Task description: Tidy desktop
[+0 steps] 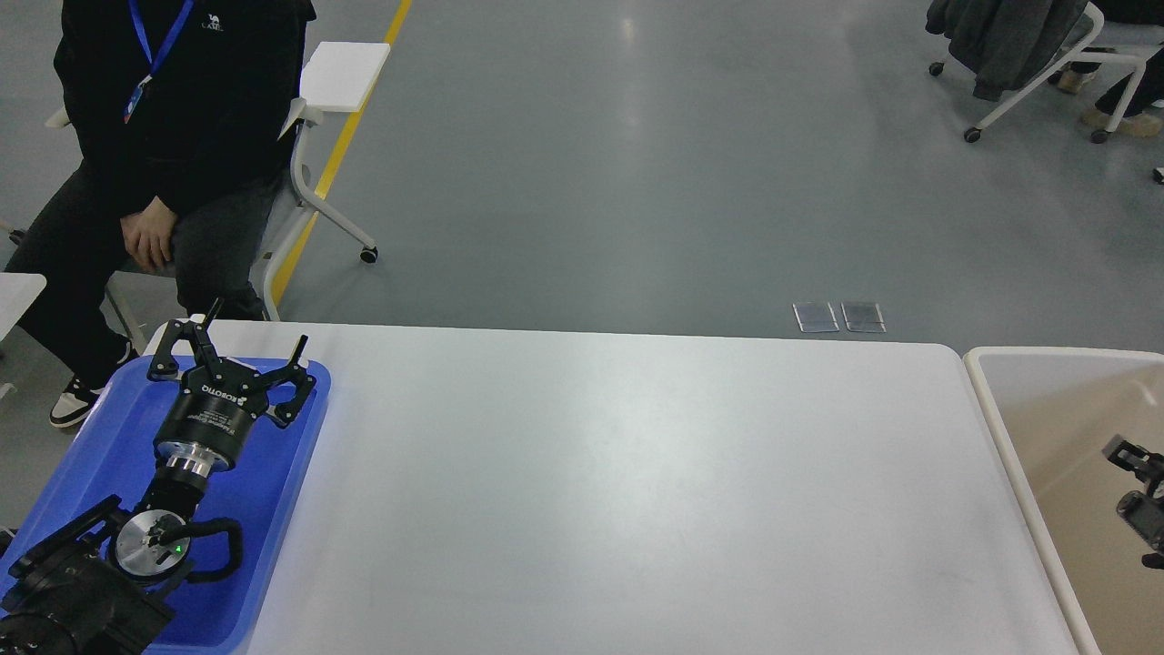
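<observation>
The desktop point(618, 473) is a wide white tabletop with rounded corners, and I see nothing lying on its surface. My left gripper point(247, 338) is open and empty, held over the far end of a blue plastic tray point(95, 455) at the table's left side. My right gripper point(1135, 459) shows only partly at the right edge, over the inside of a beige white-rimmed bin point(1000, 418). Its fingers cannot be told apart.
A person in black point(155, 136) sits on a chair just beyond the table's far left corner. A white side chair tablet point(344, 75) is next to them. More chairs point(1037, 55) stand far back right on the grey floor.
</observation>
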`<act>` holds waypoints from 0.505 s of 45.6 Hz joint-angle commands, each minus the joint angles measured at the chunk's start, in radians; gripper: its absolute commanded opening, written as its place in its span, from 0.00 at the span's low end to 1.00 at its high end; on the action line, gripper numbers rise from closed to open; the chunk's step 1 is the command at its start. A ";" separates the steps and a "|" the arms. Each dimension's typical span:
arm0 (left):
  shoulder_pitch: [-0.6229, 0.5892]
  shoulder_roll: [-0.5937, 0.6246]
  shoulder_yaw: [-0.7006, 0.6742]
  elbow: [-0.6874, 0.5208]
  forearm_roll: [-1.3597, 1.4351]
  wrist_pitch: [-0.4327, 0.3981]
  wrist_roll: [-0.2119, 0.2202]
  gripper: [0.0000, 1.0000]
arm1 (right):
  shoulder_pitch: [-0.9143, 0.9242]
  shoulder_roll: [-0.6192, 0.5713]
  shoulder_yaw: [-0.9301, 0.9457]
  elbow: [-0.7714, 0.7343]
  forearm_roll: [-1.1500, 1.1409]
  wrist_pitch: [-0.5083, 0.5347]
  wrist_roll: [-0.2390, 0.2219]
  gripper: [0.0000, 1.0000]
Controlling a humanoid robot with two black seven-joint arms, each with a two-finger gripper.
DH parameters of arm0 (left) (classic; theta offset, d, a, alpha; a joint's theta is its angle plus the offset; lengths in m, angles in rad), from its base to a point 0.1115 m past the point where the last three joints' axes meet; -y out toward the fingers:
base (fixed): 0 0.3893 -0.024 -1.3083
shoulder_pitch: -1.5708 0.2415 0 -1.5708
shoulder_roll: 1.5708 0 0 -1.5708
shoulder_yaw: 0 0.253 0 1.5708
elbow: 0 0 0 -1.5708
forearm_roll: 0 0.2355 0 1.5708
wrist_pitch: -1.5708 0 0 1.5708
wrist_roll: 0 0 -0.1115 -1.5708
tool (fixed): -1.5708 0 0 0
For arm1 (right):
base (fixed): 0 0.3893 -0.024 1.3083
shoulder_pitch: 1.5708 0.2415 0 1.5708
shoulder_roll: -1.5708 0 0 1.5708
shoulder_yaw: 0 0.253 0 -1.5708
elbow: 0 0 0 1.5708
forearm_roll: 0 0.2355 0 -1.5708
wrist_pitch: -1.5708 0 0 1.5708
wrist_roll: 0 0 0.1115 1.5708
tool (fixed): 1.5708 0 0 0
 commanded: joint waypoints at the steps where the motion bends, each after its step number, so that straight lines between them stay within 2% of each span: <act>1: -0.002 0.000 0.000 0.000 0.000 0.000 0.000 0.99 | 0.035 -0.019 0.011 0.005 0.087 -0.002 0.000 1.00; 10: -0.002 0.000 0.000 0.000 0.000 0.000 0.001 0.99 | 0.123 -0.126 0.078 0.153 0.293 0.003 -0.003 1.00; 17: -0.002 0.000 0.000 0.000 0.000 0.000 0.001 0.99 | 0.117 -0.167 0.492 0.215 0.299 0.011 -0.003 1.00; 23: 0.000 0.000 0.000 0.000 0.000 0.000 0.001 0.99 | 0.060 -0.132 0.839 0.232 0.308 0.011 0.002 1.00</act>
